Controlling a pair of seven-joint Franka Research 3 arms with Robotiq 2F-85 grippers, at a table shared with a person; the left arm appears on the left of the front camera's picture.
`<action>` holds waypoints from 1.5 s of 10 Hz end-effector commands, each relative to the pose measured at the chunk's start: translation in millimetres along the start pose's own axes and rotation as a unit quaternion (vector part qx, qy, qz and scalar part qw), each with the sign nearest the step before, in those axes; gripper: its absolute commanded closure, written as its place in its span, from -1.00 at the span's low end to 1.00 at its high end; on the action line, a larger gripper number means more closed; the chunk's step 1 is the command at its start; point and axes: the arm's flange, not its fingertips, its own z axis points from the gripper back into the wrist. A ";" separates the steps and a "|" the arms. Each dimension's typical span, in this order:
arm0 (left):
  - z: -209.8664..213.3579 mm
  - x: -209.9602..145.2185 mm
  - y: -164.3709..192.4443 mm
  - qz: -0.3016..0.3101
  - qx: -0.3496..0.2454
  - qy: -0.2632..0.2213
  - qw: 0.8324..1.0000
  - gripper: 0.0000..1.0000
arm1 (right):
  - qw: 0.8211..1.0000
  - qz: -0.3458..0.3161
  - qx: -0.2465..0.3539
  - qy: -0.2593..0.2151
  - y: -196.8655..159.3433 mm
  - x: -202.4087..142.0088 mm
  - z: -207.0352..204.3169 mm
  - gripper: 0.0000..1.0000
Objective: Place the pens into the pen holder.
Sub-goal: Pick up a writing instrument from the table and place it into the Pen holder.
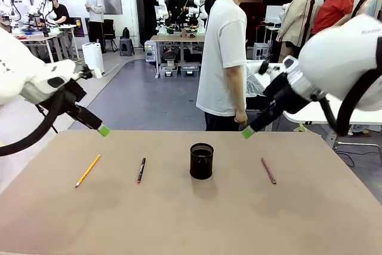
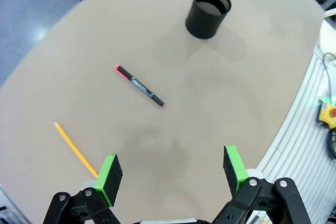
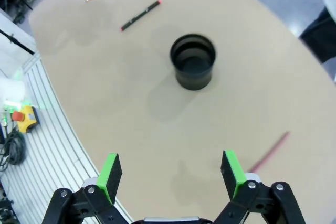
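Pen holder (image 1: 202, 160) stands upright at the middle of the bench (image 1: 179, 225). Yellow pen (image 1: 88, 170) and black pen (image 1: 141, 170) lie flat to its left, reddish-brown pen (image 1: 268, 171) to its right, all apart from it. My left fingers (image 2: 111, 174) and right fingers (image 3: 110, 174) are spread, holding nothing.

Front camera looks across table (image 1: 179, 219); both wrist cameras downward, sharing pen holder (image 1: 202, 160)

Pencil (image 2: 71, 142) end behind left tool (image 2: 170, 161); reddish-brown pen (image 3: 270, 150) end behind right tool (image 3: 170, 163).
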 end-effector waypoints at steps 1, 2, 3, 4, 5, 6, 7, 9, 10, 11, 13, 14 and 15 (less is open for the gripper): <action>23.9 -1.3 17.7 -0.020 0.019 -0.030 0.999 -1.00 | 0.999 0.031 -0.005 -0.022 -18.9 9.7 29.1 -1.00; 36.5 -0.4 24.5 -0.019 0.033 -0.039 0.999 -1.00 | 0.999 0.036 -0.008 -0.029 -28.9 12.8 45.0 -1.00; 47.9 0.7 31.7 -0.014 0.049 -0.050 0.997 -1.00 | 0.999 0.032 -0.013 -0.030 -38.9 13.7 57.7 -1.00; 57.8 2.4 40.2 -0.010 0.063 -0.059 0.996 -1.00 | 0.999 0.030 -0.023 -0.034 -48.5 11.2 68.8 -1.00; 67.3 2.9 47.5 0.001 0.075 -0.071 0.995 -1.00 | 0.998 0.031 -0.024 -0.045 -60.0 8.1 81.5 -1.00; 73.7 4.4 49.5 0.001 0.081 -0.079 0.994 -1.00 | 0.998 0.030 -0.026 -0.054 -68.0 3.1 91.5 -1.00; 79.1 5.2 50.2 -0.001 0.089 -0.082 0.993 -1.00 | 0.997 0.033 -0.028 -0.067 -75.2 -1.7 101.5 -1.00; 87.2 5.0 55.5 0.005 0.107 -0.086 0.991 -1.00 | 0.995 0.038 -0.019 -0.096 -86.9 -9.7 116.4 -1.00; 91.7 6.4 56.0 0.009 0.114 -0.093 0.989 -1.00 | 0.995 0.033 -0.018 -0.097 -92.3 -10.4 118.8 -1.00; 95.5 9.6 56.3 0.008 0.116 -0.094 0.989 -1.00 | 0.994 0.031 -0.019 -0.098 -95.4 -10.4 119.6 -1.00; 102.7 16.9 53.8 -0.002 0.105 -0.079 0.991 -1.00 | 0.994 0.029 -0.023 -0.100 -100.0 -8.1 119.3 -1.00; 107.0 19.6 53.7 -0.005 0.110 -0.074 0.991 -1.00 | 0.994 0.028 -0.023 -0.104 -101.1 -7.3 118.7 -1.00; 108.9 20.0 52.9 -0.004 0.112 -0.075 0.991 -1.00 | 0.994 0.027 -0.024 -0.105 -103.7 -6.4 119.3 -1.00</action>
